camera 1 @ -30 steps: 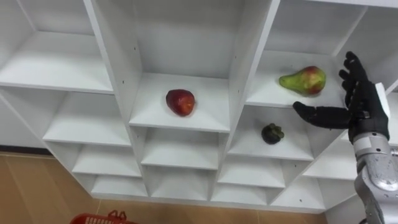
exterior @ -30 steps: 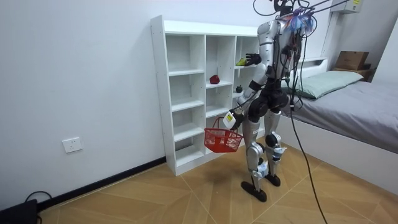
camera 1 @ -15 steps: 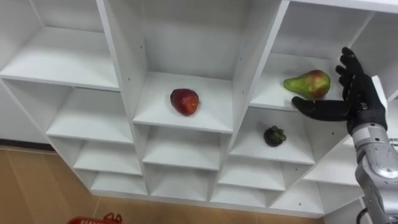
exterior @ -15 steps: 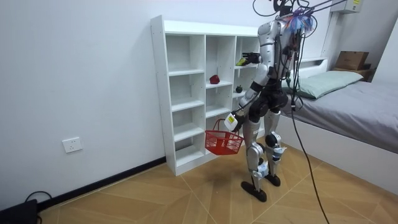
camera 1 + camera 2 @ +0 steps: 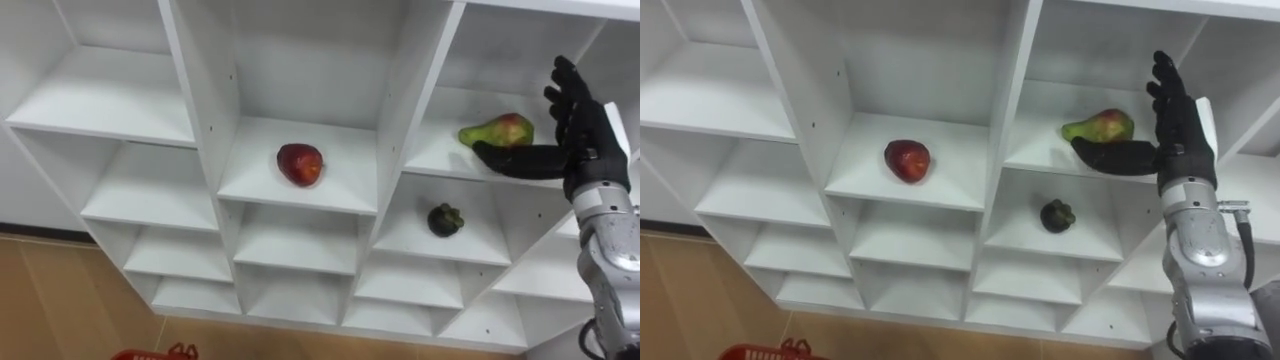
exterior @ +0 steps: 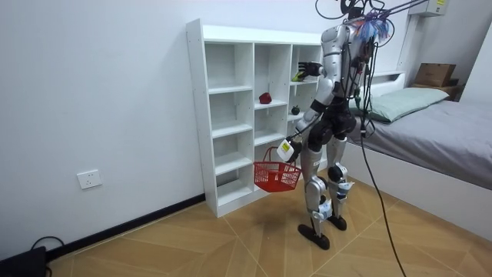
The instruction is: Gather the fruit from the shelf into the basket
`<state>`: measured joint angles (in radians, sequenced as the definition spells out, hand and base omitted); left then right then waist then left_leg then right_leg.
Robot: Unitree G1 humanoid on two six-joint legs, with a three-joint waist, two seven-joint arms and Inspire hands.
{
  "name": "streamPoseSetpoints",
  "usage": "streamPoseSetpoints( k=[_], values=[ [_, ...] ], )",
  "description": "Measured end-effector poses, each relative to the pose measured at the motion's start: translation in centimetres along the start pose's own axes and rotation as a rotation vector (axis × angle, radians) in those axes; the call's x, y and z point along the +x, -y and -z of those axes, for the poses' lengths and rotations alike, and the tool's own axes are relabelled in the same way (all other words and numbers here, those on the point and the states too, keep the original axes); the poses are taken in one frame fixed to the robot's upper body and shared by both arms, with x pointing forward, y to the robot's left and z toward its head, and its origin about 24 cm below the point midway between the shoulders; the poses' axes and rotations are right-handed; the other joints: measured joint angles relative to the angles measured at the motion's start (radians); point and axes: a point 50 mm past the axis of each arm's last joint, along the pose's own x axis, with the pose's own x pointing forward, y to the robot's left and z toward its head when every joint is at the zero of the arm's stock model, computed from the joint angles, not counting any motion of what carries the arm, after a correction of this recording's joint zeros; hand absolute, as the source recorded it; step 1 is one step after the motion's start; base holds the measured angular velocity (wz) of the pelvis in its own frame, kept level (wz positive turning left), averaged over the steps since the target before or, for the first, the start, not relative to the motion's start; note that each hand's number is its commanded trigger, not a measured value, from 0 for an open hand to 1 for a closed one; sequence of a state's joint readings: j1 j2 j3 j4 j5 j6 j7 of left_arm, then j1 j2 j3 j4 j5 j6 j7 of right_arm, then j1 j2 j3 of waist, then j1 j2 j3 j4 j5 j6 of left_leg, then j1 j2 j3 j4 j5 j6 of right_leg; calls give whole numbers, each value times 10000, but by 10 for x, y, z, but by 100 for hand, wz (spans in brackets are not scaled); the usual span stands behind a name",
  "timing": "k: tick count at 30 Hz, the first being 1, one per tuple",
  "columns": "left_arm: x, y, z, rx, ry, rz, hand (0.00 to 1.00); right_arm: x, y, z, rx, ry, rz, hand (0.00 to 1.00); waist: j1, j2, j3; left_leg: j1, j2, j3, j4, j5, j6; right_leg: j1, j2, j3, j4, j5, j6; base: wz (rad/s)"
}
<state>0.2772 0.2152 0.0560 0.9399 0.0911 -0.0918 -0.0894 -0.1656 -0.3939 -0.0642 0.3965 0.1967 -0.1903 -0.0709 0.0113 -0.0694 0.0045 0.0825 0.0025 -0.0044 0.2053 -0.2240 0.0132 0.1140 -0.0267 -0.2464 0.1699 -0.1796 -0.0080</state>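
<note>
Robot is seen standing upright in front of the white closet (image 6: 231,115), facing it, a bed behind it in the room view. Right hand (image 5: 588,148) is raised to the closet's right column: fingers spread and straight, pointing level into the closet, thumb stuck out sideways toward the closet's middle column. Pear (image 5: 495,129) is lying on its side on a shelf in that right column. The thumb is drawn across the pear's lower edge in both eye views, but actual contact cannot be confirmed, and nothing is gripped. Red apple (image 5: 300,163) is sat on a middle-column shelf lower than the pear's. Mangosteen (image 5: 445,219) is in the compartment directly below the pear. From the eye views just a sliver of the red basket (image 6: 277,175) is caught below the closet's bottom shelves. In the room view it is shown whole, hung by its handle at the lowered left hand (image 6: 285,148), in front of the closet's lower compartments. Left hand is shut on the handle. No fruit can be made out in the basket.
</note>
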Motion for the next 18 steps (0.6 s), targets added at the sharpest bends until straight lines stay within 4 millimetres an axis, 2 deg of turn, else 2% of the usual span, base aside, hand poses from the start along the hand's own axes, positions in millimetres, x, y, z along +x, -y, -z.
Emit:
streamPoseSetpoints(
  k=[10, 18],
  values=[
    [-1, 0, 4, 7, -108, -7, 100, -3, 3, 15, -77, -680, 121, 0, -2, -141, 39, -11, -11, -20, 3, 16, -4, 11, -5, -30, -14, -1, -1, 1],
    [-3, -1, 9, 41, -236, -129, 100, -5, 5, 25, -146, -1130, 180, 0, 44, -215, 9, -5, -4, 5, -6, 16, -2, 19, -4, -25, -9, -1, -1, 0]
  ],
)
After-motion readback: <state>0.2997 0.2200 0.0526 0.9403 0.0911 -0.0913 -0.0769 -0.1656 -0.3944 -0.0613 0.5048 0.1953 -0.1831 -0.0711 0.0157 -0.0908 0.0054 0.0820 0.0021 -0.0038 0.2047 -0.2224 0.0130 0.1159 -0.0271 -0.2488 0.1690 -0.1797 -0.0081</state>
